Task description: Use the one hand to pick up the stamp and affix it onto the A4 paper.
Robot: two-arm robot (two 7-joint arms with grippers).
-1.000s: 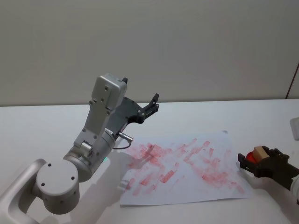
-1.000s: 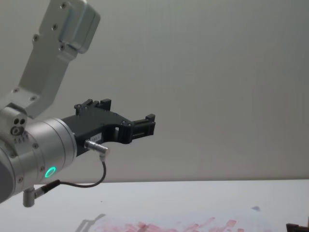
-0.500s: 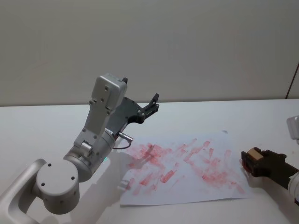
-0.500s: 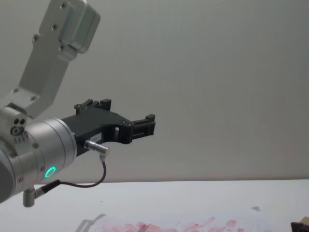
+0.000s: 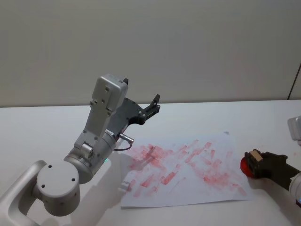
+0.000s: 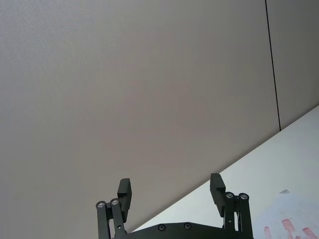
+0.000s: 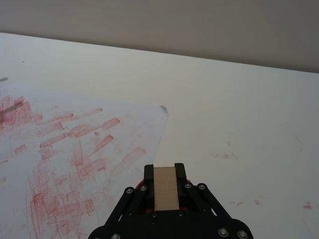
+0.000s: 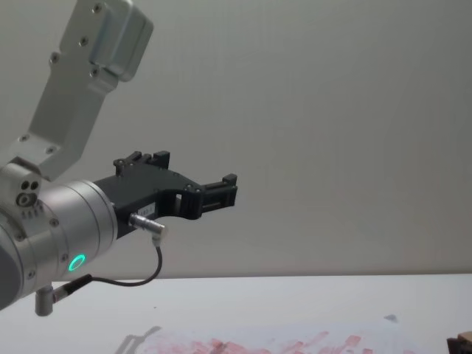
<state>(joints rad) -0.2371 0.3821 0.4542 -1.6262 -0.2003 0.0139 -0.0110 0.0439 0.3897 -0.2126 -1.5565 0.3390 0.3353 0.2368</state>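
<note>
My right tool (image 5: 252, 158), clamped on the stamp (image 7: 165, 187) just beside the A4 paper (image 5: 188, 175), has shifted and bared the red ink pad (image 5: 245, 167) below, so inking seems done; my left tool (image 6: 170, 183) idles raised, wide open.

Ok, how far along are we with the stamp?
Done: the right gripper is shut on the stamp. In hand: it holds it low beside the A4 paper's right edge, at a red disc. To do: carry it onto the sheet and press. The left gripper hangs raised, open, idle.

Left arm (image 5: 101, 117) beside A4 paper's (image 5: 188, 176) left edge
</note>
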